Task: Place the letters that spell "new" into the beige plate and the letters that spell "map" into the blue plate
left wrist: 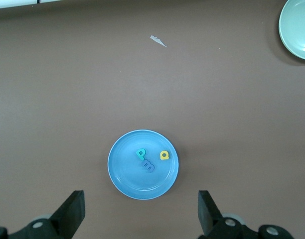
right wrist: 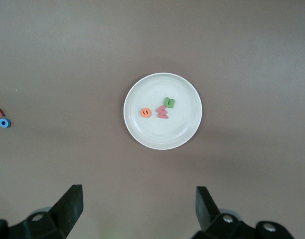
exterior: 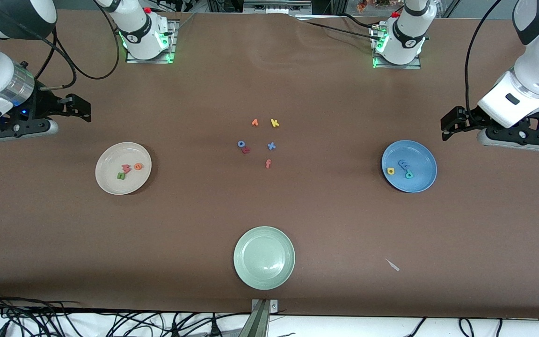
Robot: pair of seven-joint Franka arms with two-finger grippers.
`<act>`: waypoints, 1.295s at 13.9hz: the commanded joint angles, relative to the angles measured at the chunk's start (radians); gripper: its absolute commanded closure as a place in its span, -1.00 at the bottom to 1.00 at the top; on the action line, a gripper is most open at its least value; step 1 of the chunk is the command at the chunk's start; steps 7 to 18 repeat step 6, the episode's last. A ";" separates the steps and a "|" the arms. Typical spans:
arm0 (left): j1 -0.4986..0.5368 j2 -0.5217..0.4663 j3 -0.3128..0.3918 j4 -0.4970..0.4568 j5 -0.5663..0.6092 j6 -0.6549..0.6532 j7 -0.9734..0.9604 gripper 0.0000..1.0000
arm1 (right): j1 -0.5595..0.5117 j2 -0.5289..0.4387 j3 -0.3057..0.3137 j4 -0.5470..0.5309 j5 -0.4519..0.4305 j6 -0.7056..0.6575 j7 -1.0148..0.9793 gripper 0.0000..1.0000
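Front view: green n [exterior: 120, 176], salmon-red w [exterior: 126, 168] and orange e [exterior: 138, 166] lying together in the beige plate [exterior: 108, 182] toward the right arm's end of the table. Periwinkle m [exterior: 404, 164], yellow a [exterior: 390, 171] and teal p [exterior: 409, 175] gathered in the blue plate [exterior: 421, 185] toward the left arm's end. Both words sorted, by the look of it. Right gripper [right wrist: 137, 206] raised above the table just beside the beige plate, fingers spread wide, holding nothing. Left gripper [left wrist: 141, 209] likewise up beside the blue plate, spread wide, empty. Likely pulled up clear after the drops. Leftover letters, among them the yellow k [exterior: 274, 123], on the table mid-way; pale green plate [exterior: 244, 269] nearest the camera, unused.
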 commanded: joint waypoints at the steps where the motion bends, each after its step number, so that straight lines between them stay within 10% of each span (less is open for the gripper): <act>1: 0.000 -0.001 -0.001 0.015 -0.014 -0.009 0.020 -1.00 | -0.031 -0.014 0.018 0.030 -0.013 -0.039 0.009 -1.00; 18: -0.002 0.001 -0.001 0.014 -0.014 -0.007 0.013 -1.00 | -0.020 0.025 0.013 0.086 -0.013 -0.088 0.015 -1.00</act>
